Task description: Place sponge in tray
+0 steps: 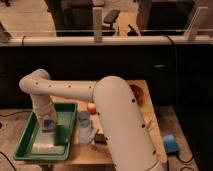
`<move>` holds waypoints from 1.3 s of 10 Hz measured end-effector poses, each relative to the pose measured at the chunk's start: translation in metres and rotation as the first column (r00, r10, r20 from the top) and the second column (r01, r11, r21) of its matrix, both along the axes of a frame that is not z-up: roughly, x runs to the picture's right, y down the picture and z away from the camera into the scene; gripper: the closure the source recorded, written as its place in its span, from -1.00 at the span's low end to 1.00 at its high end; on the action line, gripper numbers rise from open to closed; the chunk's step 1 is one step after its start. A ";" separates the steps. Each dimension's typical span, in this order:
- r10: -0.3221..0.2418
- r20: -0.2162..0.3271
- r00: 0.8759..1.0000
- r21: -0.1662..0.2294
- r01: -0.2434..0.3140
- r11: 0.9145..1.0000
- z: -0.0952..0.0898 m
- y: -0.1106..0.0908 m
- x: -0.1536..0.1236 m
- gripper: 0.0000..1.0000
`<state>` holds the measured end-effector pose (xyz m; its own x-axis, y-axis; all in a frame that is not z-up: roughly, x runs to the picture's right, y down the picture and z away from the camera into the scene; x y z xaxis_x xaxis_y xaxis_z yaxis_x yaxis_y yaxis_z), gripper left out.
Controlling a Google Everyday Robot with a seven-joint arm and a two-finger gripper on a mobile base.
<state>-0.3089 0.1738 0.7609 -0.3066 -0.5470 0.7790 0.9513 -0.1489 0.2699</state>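
Note:
A green tray (27,142) sits at the left end of the wooden table (150,125). My gripper (48,123) hangs low inside the tray, near its middle, with something bluish at its tip. A dark green shadow lies on the tray floor just right of the gripper. A pale glare of light lies at the tray's near end.
An orange fruit (91,107), a bluish cup (84,120), a pale crumpled item (88,135) and a dark packet (100,138) crowd the table right of the tray. My arm (120,120) covers the table's middle. A blue object (170,143) lies at the right.

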 end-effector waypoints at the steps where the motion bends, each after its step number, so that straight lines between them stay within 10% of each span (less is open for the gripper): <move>1: 0.003 -0.006 1.000 -0.008 -0.003 1.000 0.003 0.001 0.002 1.00; 11: 0.009 -0.022 1.000 -0.048 -0.011 0.999 0.016 0.008 0.012 0.99; 13: 0.005 -0.023 1.000 -0.051 -0.006 0.999 0.016 0.008 0.011 0.65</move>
<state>-0.2977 0.1819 0.7767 -0.2851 -0.5077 0.8130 0.9582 -0.1300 0.2548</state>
